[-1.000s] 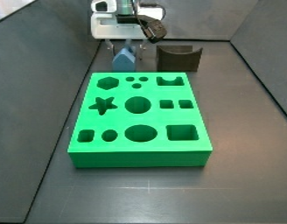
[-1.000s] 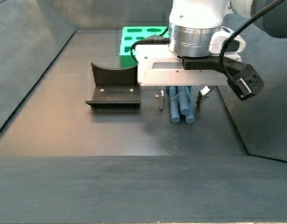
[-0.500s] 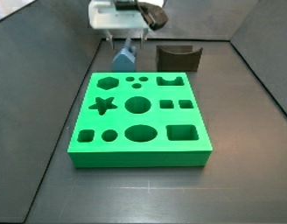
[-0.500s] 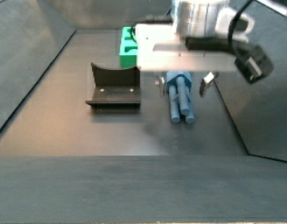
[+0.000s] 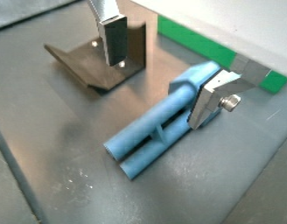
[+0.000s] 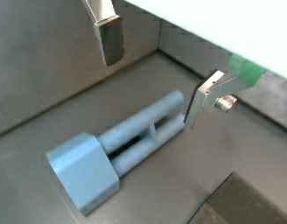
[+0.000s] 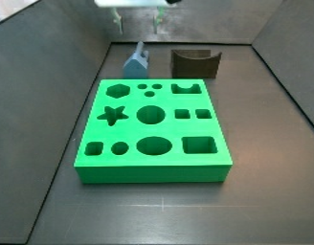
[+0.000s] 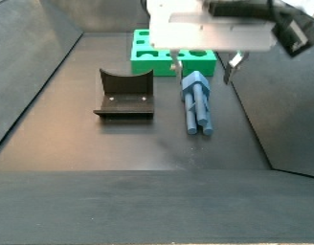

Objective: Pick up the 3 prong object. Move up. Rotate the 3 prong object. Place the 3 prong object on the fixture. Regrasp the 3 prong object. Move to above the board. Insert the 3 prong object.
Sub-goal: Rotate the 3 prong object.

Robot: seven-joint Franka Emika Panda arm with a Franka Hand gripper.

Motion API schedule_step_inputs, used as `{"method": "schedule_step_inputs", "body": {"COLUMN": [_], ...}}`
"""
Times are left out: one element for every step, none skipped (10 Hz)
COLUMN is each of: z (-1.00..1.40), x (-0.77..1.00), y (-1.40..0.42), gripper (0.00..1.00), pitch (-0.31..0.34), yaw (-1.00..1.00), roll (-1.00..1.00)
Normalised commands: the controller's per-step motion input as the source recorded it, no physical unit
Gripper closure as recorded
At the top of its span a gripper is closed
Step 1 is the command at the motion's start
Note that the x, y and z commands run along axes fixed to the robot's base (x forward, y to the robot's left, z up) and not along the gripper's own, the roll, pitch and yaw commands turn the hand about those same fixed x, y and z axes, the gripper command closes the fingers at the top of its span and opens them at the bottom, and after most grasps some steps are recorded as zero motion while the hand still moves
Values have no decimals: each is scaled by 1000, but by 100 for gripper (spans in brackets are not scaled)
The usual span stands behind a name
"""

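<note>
Wrist views – 3 prong object: in both wrist views the 3 prong object (image 5: pixel 170 118) lies flat on the dark floor, blue-grey, with its parallel bars clearly visible (image 6: pixel 122 147).
Wrist views – hand: the hand (image 5: pixel 164 66) is wide open; its two silver fingers (image 5: pixel 111 35) stand on both sides of the piece, above it, with a clear gap. I see no contact and nothing is held.
Wrist views – fixture: the fixture (image 5: pixel 99 61) stands beside the piece, apart from it and bare.
Side view, board in front – progress: the board (image 7: pixel 153 134) fills the centre of the frame and all its cut-outs are free. The piece (image 7: pixel 134 62) lies behind it, in the upper middle, left of the dark fixture (image 7: pixel 195 63). The hand is almost out of the frame at the top edge.
Side view, from behind – hand: the hand (image 8: pixel 202 65) hangs in the upper right, above the piece (image 8: pixel 197 103), which rests on the floor right of the fixture (image 8: pixel 123 94).
Judgement: as I read it, no step is done; pick-up, rotation, placing, regrasp and insertion are all left.
</note>
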Motion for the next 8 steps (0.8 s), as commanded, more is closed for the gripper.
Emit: {"method": "schedule_step_inputs", "body": {"z": [0, -221, -276, -159, -102, -53, -51, -43], "x": [0, 1, 31, 46, 35, 27, 27, 30], "y": [0, -9, -7, 0, -3, -3, -2, -1], "gripper": [0, 0, 0, 0, 0, 0, 0, 0], "pitch": [0, 1, -1, -3, -3, -3, -3, -4], "yaw": [1000, 1000, 1000, 1000, 1000, 1000, 1000, 1000], "roll": [0, 0, 1, 1, 1, 1, 1, 1]}}
